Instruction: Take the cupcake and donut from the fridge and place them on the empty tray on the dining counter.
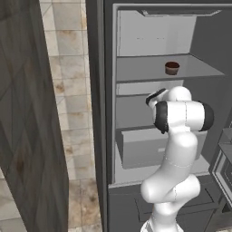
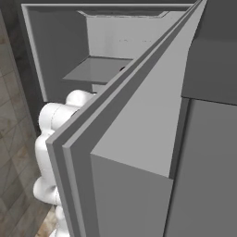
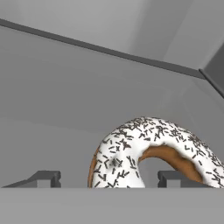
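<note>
The fridge (image 1: 108, 113) stands open, and my arm reaches into it at the middle shelf. On the upper shelf sits the dark brown cupcake (image 1: 171, 68). In the hand view the donut (image 3: 127, 153), white-iced with dark sprinkles, lies close between the fingertips of my gripper (image 3: 109, 177). The gripper is open: the left fingertip (image 3: 48, 177) stands clear of the donut's edge, and the right fingertip (image 3: 170, 177) overlaps its ring. The donut rests against the light grey shelf floor. The tray and the dining counter are out of view.
A light grey drawer (image 1: 140, 147) sits below the shelf where my hand works. The open fridge door (image 2: 139, 139) stands edge-on at my right. A wood-grain panel (image 1: 22, 113) rises on the left, with beige tiles (image 1: 72, 113) beyond it.
</note>
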### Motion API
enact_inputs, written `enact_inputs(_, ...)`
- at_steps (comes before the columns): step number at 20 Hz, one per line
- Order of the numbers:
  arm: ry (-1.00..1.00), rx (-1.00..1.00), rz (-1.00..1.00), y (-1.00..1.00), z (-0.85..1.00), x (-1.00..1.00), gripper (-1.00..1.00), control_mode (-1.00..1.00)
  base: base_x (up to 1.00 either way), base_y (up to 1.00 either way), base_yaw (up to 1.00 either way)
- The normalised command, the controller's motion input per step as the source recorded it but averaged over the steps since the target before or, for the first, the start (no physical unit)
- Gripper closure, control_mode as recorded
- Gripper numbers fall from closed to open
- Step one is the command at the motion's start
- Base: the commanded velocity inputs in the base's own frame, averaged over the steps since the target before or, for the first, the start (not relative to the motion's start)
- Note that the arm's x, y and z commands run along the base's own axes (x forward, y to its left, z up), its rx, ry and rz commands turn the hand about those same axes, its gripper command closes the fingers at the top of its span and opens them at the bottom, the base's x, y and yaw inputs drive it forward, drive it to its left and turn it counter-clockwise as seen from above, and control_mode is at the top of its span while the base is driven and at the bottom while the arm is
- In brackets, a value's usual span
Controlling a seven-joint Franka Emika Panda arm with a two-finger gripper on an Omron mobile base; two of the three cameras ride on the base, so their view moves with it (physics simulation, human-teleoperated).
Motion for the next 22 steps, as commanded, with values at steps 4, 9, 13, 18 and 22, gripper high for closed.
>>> enact_inputs(4,0.0,0.0,0.0,-0.04,-0.2,-0.05,1.0,-1.0,0.0,0.0,0.0)
enact_inputs(9,-0.07,0.0,0.05,0.0,-0.07,-0.9,1.0,-1.0,0.0,0.0,0.0)
enact_inputs(13,-0.04,0.0,0.08,0.0,0.34,-1.0,1.0,-1.0,0.0,0.0,0.0)
enact_inputs(18,0.0,-0.06,0.15,0.02,0.99,-0.98,1.0,-1.0,0.0,0.0,0.0)
enact_inputs(22,0.02,-0.14,0.09,0.09,1.0,-0.86,1.0,-1.0,0.0,0.0,0.0)
